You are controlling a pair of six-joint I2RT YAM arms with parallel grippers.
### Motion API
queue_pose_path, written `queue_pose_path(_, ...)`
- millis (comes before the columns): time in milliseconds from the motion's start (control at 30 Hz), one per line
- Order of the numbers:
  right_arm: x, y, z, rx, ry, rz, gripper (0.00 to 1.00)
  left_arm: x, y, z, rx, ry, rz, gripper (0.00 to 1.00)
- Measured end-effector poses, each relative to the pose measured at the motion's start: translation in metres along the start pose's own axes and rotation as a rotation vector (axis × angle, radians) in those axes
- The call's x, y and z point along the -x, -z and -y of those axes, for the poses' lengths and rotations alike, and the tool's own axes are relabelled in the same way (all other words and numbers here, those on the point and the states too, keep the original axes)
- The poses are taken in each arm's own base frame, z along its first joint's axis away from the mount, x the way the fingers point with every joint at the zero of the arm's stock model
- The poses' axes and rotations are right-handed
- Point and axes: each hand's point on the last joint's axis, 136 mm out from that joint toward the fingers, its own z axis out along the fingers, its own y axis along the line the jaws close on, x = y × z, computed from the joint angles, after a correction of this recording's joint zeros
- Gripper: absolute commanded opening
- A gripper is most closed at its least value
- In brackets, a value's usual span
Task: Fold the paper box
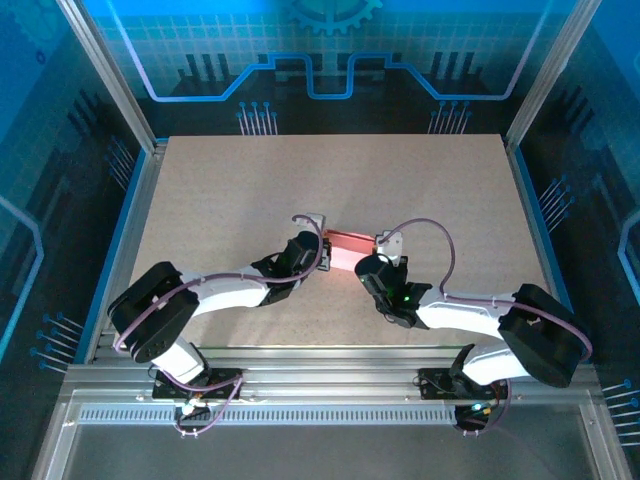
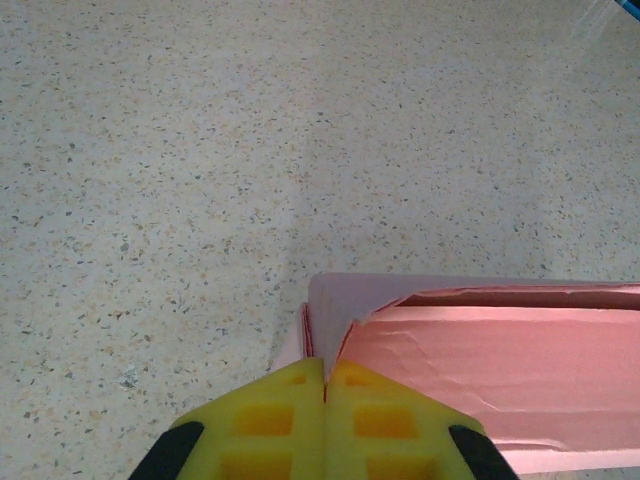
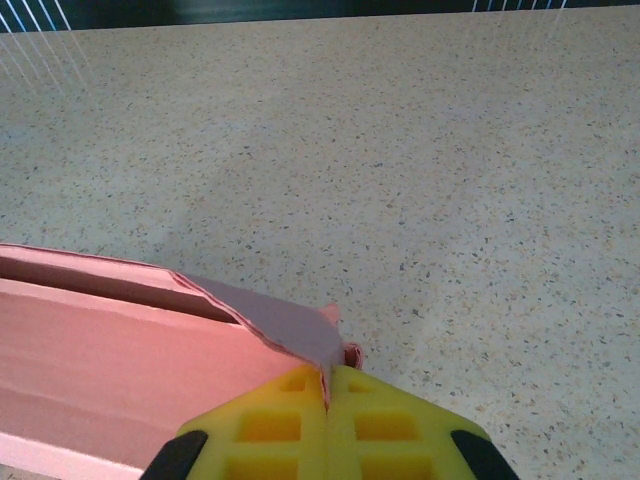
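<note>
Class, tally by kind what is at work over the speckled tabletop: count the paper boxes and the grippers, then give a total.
pink thin-card paper box: 1
yellow-fingered two-finger grippers: 2 (left gripper, right gripper)
Total: 3

paper box (image 2: 500,370) matt pink card, creased; table (image 2: 200,150) matt speckled, finely grainy; finger pads (image 2: 265,420) yellow matt rubbery, gridded.

The surface (image 1: 250,200) is lit brightly and evenly from above, while the surrounding walls (image 1: 60,200) are tinted deep blue. In the wrist views, soft, faint shadows are thrown across it, and the near yellow pads (image 2: 265,420) are rendered slightly blurred.
</note>
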Motion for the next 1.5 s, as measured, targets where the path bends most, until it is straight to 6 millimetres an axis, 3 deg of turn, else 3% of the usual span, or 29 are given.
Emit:
queue_pose_path(67, 0.0, 0.0, 0.0, 0.001, 0.003, -0.001, 0.0, 0.001, 0.0, 0.0, 0.0, -0.001, -0.001, 0.01)
queue_pose_path(200, 0.0, 0.0, 0.0, -0.002, 0.01, -0.005, 0.0, 0.0, 0.002, 0.0, 0.0, -0.012, -0.01, 0.15)
queue_pose_path(567, 0.0, -0.002, -0.003, -0.006, 0.019, -0.008, 0.0, -0.004, 0.014, 0.008, -0.041, -0.051, -0.064, 0.39)
queue_pose_path(833, 0.001, -0.004, -0.006, -0.004, 0.021, -0.01, 0.0, -0.024, 0.028, 0.004, -0.048, -0.11, -0.162, 0.74)
queue_pose_path(1033, 0.001, -0.004, -0.007, -0.004, 0.021, -0.011, 0.0, -0.026, 0.037, -0.002, -0.034, -0.138, -0.191, 0.85)
queue_pose_path(1200, 0.001, -0.004, -0.007, -0.004, 0.021, -0.011, 0.0, -0.011, 0.049, -0.006, -0.072, -0.108, -0.188, 0.83)
queue_pose_path(1300, 0.001, -0.004, -0.006, -0.004, 0.021, -0.011, 0.0, 0.007, 0.052, -0.01, -0.106, -0.091, -0.2, 0.72)
queue_pose_path(1367, 0.001, -0.004, -0.007, -0.004, 0.021, -0.011, 0.0, 0.022, 0.052, -0.007, -0.141, -0.103, -0.217, 0.6)
queue_pose_path(1500, 0.001, -0.004, -0.006, -0.004, 0.021, -0.011, 0.0, 0.046, 0.051, 0.003, -0.194, -0.17, -0.254, 0.54)
